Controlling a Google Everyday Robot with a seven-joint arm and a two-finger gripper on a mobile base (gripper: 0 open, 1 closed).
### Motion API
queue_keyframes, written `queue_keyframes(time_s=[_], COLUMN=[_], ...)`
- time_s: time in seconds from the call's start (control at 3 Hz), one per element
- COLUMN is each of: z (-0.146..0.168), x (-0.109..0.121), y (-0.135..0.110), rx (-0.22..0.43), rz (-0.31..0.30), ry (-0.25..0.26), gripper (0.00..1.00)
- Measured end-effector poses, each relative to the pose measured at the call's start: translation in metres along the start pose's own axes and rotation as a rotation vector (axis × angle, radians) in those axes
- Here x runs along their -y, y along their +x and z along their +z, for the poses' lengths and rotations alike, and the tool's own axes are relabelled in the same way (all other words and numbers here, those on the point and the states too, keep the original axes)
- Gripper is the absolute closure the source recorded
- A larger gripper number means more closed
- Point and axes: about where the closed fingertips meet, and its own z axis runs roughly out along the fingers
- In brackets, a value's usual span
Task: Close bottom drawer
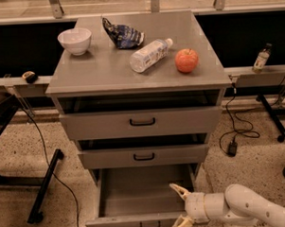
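The bottom drawer point(138, 222) is the lowest of the grey cabinet's three drawers. It is pulled far out, showing its deep, empty grey box and a small black handle on the front at the bottom of the view. My gripper point(179, 207) is open at the drawer's front right corner. One cream finger point(179, 190) lies over the box and the other is by the front panel. My white arm point(246, 206) reaches in from the lower right.
The two upper drawers point(142, 122) stick out slightly. On the cabinet top point(102, 70) are a white bowl point(75, 40), a crumpled chip bag point(122, 35), a lying water bottle point(151, 54) and an apple point(186, 60). Cables point(236, 135) and a black stand leg point(44, 186) lie on the floor.
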Motion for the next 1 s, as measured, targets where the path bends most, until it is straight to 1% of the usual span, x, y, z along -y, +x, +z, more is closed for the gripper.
queue_keyframes(time_s=[0.33,0.67,1.0], z=[0.006,0.027,0.042], x=[0.002,-0.002,-0.015], y=[0.012,0.082,0.147], rx=[-0.040,-0.112,-0.124], rz=[0.003,0.042,0.050], ry=[-0.032,-0.108,-0.161], gripper=[0.00,0.00,0.00])
